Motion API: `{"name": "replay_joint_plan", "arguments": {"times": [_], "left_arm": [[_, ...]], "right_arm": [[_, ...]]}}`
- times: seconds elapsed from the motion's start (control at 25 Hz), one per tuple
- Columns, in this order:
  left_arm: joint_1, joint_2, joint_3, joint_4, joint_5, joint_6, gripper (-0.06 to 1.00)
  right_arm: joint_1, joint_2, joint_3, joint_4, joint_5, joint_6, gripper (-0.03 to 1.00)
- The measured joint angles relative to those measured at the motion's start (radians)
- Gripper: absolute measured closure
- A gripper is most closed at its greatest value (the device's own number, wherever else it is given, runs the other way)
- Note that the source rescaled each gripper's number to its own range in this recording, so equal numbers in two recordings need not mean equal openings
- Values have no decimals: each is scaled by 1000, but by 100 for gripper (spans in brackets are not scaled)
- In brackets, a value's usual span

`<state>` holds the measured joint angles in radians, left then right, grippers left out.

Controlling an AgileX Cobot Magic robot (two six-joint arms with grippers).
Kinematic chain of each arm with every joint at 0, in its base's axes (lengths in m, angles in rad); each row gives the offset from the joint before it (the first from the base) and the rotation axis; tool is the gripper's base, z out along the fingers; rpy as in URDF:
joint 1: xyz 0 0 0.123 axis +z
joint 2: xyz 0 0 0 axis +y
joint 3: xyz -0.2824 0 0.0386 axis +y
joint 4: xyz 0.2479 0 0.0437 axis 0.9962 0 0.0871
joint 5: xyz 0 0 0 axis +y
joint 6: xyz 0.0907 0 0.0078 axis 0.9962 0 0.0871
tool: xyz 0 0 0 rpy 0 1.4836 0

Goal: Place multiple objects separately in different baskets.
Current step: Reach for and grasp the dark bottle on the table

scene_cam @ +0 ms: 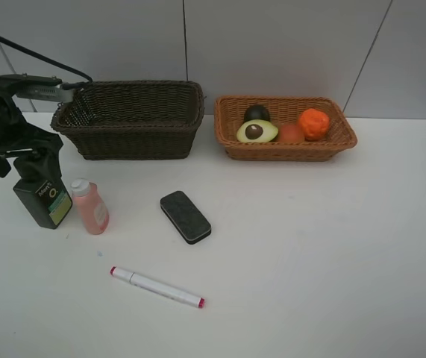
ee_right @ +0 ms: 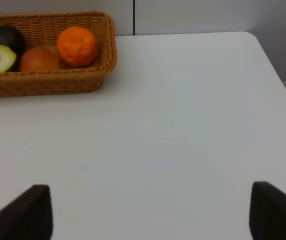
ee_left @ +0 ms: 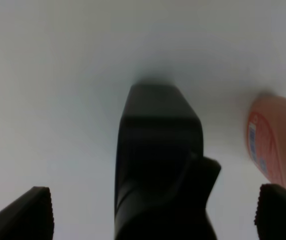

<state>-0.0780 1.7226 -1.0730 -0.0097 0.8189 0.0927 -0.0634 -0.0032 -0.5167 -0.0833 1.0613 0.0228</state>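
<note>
The dark green pump bottle (scene_cam: 45, 200) stands at the table's left, with the small pink bottle (scene_cam: 91, 207) just right of it. My left gripper (scene_cam: 30, 160) hangs open over the pump head, its fingers wide on either side of the bottle (ee_left: 158, 150) without touching it. The black eraser (scene_cam: 185, 216) and the white red-tipped marker (scene_cam: 157, 287) lie nearer the middle. The dark brown basket (scene_cam: 134, 138) is empty. The tan basket (scene_cam: 287, 151) holds the avocado (scene_cam: 257, 131), mangosteen (scene_cam: 257, 112), peach (scene_cam: 290, 133) and orange (scene_cam: 313, 124). My right gripper (ee_right: 150, 215) is open above bare table.
Both baskets stand side by side at the back of the white table (scene_cam: 332, 246), against a grey wall. In the right wrist view the table's right edge (ee_right: 278, 75) lies well away from the tan basket (ee_right: 47, 82). The pink bottle (ee_left: 275, 142) sits next to one left finger.
</note>
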Motion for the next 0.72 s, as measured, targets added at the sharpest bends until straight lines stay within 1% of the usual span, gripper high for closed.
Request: {"name": "replay_joint_plan", "arguments": {"times": [0.12, 0.72], "left_arm": [[-5, 30, 0, -1, -7, 14, -6], [-10, 120, 4, -3, -53, 16, -6]], "right_arm": [[0, 0, 0, 0, 0, 0, 3], [0, 0, 0, 0, 0, 0, 3]]}}
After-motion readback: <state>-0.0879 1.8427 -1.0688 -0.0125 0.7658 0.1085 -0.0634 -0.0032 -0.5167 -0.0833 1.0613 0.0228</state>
